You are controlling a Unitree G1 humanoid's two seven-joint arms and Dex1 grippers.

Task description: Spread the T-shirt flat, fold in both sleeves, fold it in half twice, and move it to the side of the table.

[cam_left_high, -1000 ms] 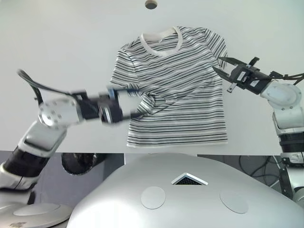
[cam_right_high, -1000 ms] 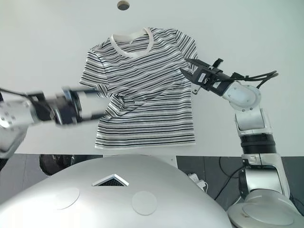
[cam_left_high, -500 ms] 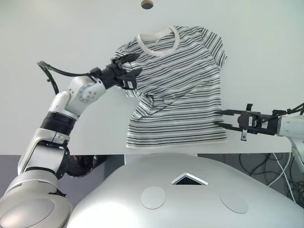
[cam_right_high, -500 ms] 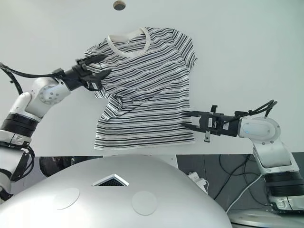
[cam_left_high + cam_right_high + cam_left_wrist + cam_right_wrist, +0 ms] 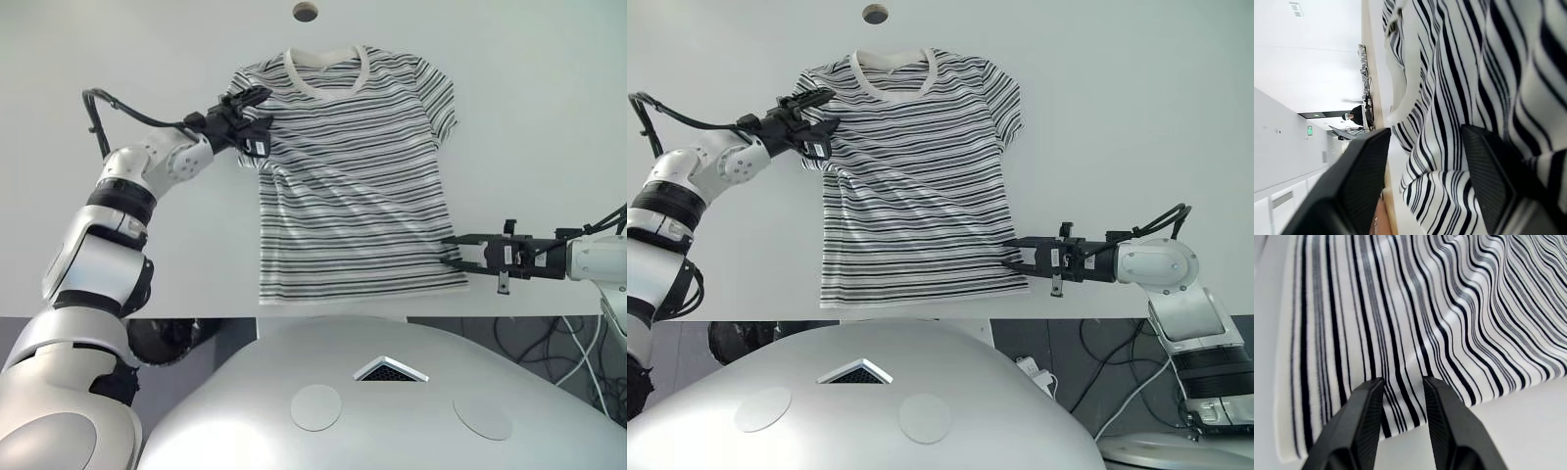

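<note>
Looking at the head views, you've got the T-shirt [image 5: 353, 176] lying mid-frame on the white table [image 5: 549, 117], collar toward the top. Your left gripper [image 5: 257, 116] sits upper left at the sleeve. Its fingers [image 5: 1364, 181] are spread wide with bunched striped cloth between them, and the sleeve's edge is hidden behind it. The right gripper [image 5: 446, 253], lower right, is at the hem corner, fingers [image 5: 1367, 421] only slightly apart over the hem. They actually touch cloth.

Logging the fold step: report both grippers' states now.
Left gripper: jaws open at the T-shirt sleeve.
Right gripper: jaws open at its hem.
</note>
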